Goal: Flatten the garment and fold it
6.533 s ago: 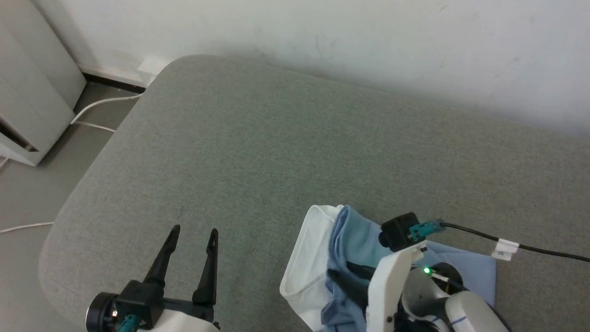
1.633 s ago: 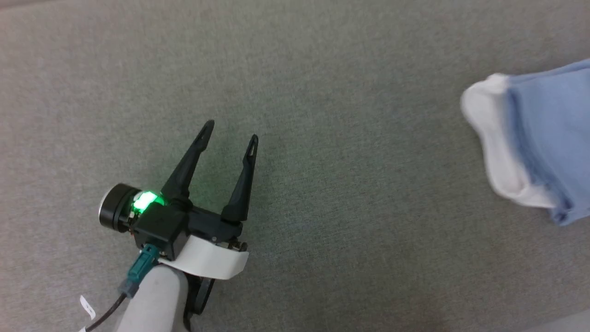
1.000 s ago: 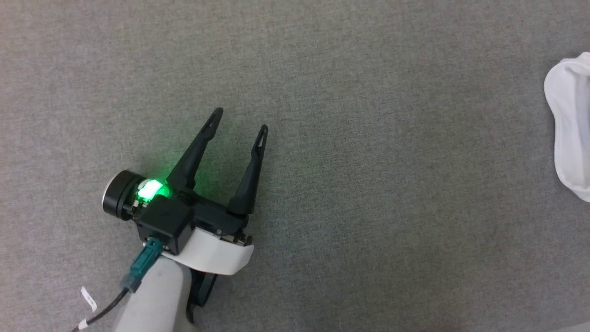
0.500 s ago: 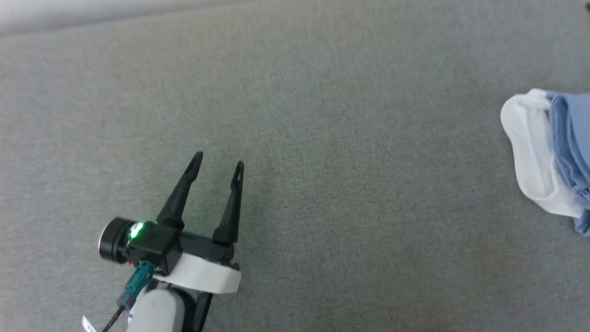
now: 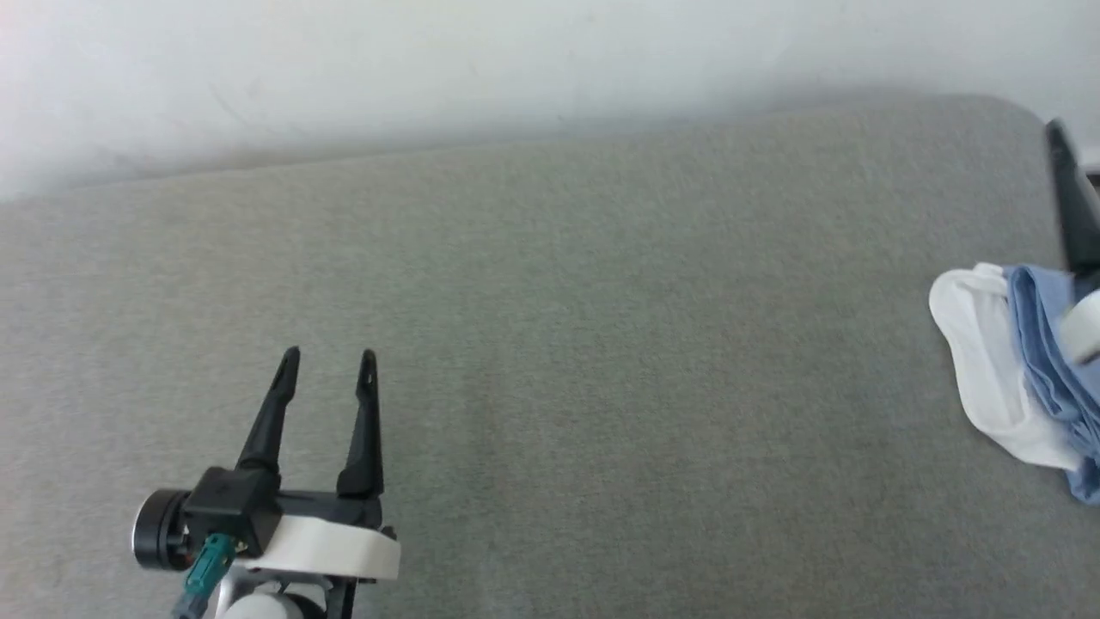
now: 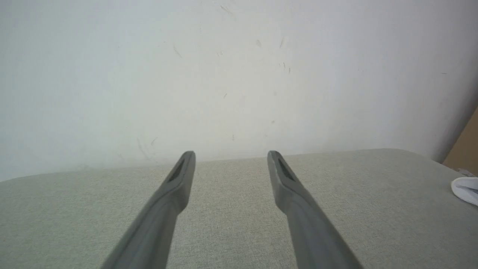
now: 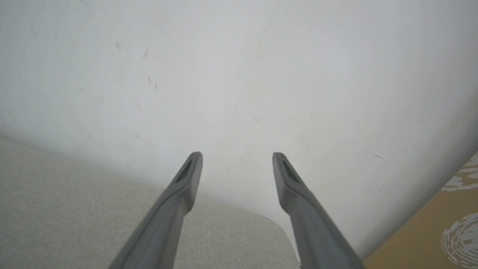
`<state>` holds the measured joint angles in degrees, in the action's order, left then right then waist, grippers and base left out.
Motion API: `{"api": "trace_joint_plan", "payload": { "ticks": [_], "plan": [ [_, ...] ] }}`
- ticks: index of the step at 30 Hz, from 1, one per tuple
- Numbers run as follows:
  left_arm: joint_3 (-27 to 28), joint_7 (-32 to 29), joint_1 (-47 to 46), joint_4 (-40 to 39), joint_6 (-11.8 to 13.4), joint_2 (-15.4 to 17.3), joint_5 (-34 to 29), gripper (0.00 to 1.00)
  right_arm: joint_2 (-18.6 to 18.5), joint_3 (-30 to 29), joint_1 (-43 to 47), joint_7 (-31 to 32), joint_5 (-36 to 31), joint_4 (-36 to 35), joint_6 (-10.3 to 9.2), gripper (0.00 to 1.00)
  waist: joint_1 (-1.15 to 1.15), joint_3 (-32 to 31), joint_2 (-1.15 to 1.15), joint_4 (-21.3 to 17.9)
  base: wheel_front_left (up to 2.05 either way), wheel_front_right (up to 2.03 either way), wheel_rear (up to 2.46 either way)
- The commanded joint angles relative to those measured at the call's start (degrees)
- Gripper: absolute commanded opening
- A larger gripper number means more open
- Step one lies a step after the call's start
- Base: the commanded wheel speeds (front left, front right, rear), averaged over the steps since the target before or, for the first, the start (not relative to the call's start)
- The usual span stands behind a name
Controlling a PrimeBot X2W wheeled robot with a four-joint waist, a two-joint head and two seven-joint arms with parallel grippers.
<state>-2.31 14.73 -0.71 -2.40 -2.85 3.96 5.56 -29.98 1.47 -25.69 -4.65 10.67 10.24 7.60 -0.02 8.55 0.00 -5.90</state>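
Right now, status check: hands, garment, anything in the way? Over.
Left hand open, empty, over grey cushion. Right hand open, empty. Garment piled at far right, partly out of frame. Only cushion between left hand and garment.

— How's the light on your end?
— Soft and even; the wall (image 5: pixel 516 69) runs bright, close to washed out; a dim shadow band lies where it meets the surface (image 5: pixel 644 387).
— And sharpness?
— My head view is slightly soft; at its right edge a dark finger (image 5: pixel 1070 198) and a pale part over the garment (image 5: pixel 1035 361) are smeared; in the wrist views the left hand (image 6: pixel 231 153) and right hand (image 7: pixel 237 155) blur toward the bottom; the right corners darken and bend.
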Motion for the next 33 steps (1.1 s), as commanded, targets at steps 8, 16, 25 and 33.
{"api": "trace_joint_plan", "payload": {
  "ticks": [8,16,25,33],
  "plan": [
    [1.3,0.3,2.4,0.8,1.2,-0.6,0.9,1.0,14.1,-5.0,14.5,-2.6,-2.0,-10.0,-0.11,1.0,0.02,-5.1,0.0,5.7,0.0,0.0,0.0],
    [0.6,0.3,4.2,2.7,1.3,-0.9,0.8,1.0,24.9,-7.0,25.3,-5.5,-2.8,-9.5,-0.11,1.0,0.02,-5.5,0.0,7.2,0.0,0.0,0.0],
    [0.1,0.3,4.4,4.3,1.8,-0.9,-1.2,1.0,26.7,-4.7,29.5,-7.6,-4.9,-6.5,-0.11,1.0,0.02,-5.6,0.0,7.9,0.0,0.0,0.0],
    [0.5,0.3,4.8,4.6,1.7,-1.0,-1.2,1.0,27.0,-4.5,29.9,-8.6,-5.8,-5.1,-0.11,1.0,0.02,-5.9,0.0,8.3,0.0,0.0,0.0]
  ]
}}
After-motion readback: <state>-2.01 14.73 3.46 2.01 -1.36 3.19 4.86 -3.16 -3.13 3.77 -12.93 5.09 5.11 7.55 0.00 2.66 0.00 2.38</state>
